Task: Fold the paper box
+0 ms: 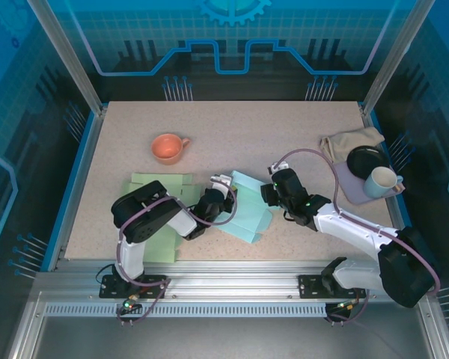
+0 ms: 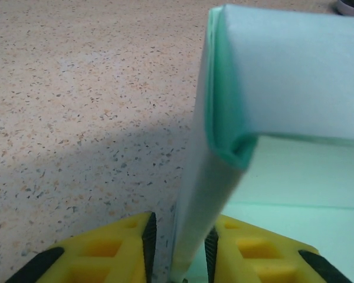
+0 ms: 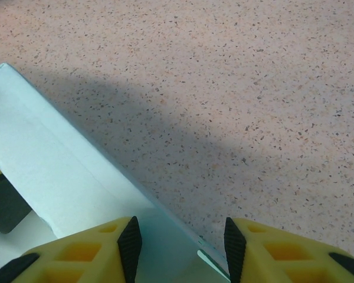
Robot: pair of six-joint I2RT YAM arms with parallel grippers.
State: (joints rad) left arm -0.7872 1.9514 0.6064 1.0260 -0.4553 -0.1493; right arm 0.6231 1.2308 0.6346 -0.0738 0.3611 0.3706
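Paper box (image 1: 245,208), pale teal, sits near the middle of the surface (image 1: 232,127), partly folded, between both arms.

Top view: left end effector (image 1: 223,182) is at the box's left edge and right end effector (image 1: 272,192) is at its right edge. Can't judge either opening from up here. Flat green sheets (image 1: 159,243) lie under the left arm. Orange cup (image 1: 168,147) stands well apart toward the back left. Mug (image 1: 382,182), black dish (image 1: 368,158) and beige cloth (image 1: 350,140) are grouped at far right.

Left wrist cam: left end effector (image 2: 178,247) straddles an upright wall of the box (image 2: 203,194), w/ the wall running straight up between the yellow fingers (image 2: 106,247). Opening is narrow. The pad on the right of the pic looks to be against the wall, and the other pad has a sliver of surface showing between it and the paper, so I read it as slightly open, not clamped. A folded corner sits at the top of the wall, w/ a second panel turning off to the right.

Right wrist cam: right end effector (image 3: 180,250) is open fairly wide, fingers (image 3: 76,256) apart. The box (image 3: 65,171) has a sloping panel that runs from upper left down into the gap, and its edge and a small corner lie between the pads. Can't tell if either pad touches paper. Speckled surface lies beyond the box.
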